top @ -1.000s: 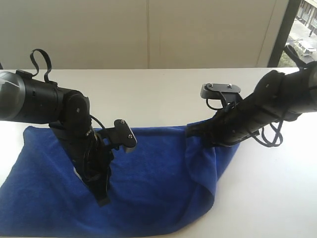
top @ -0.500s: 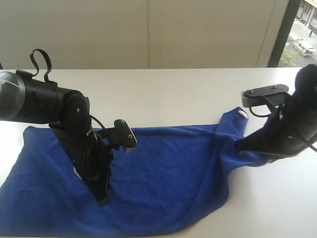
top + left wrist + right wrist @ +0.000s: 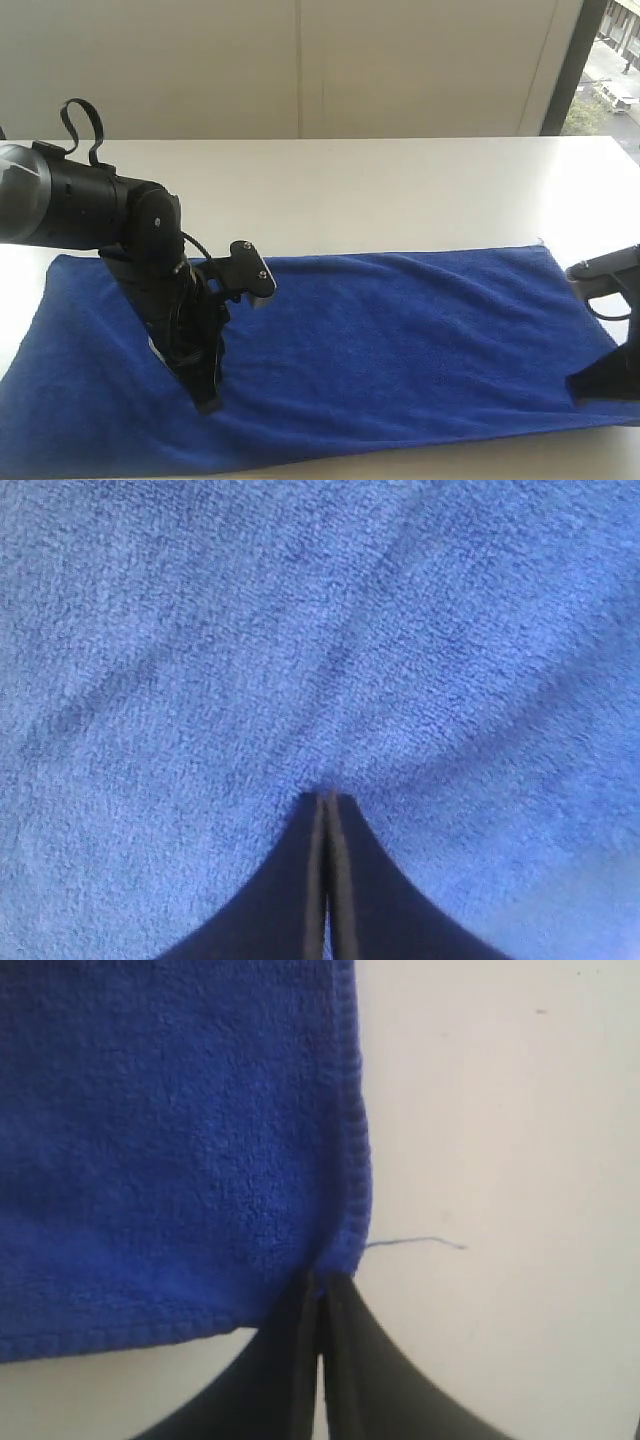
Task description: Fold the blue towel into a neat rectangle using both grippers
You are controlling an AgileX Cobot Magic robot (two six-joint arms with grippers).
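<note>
One blue towel (image 3: 400, 330) lying spread flat; clamped tight on it, two: left gripper (image 3: 327, 798) well inside, right gripper (image 3: 321, 1282) at one corner.

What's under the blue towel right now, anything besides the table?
Only the white table shows around the blue towel. It lies spread flat with no lump showing, but the surface beneath is covered and cannot be checked.

Exterior view: bright, even daylight; window (image 3: 615, 60) past far right corner of blue towel (image 3: 420, 340) clear. White table (image 3: 400, 190) behind towel pale, low contrast. Soft shadow on towel beneath left arm (image 3: 150, 240). Left wrist view: hazy, towel pile soft, left gripper (image 3: 327, 805) blurred. Right wrist view: towel hem sharper, right gripper (image 3: 320, 1290) out of focus.
</note>
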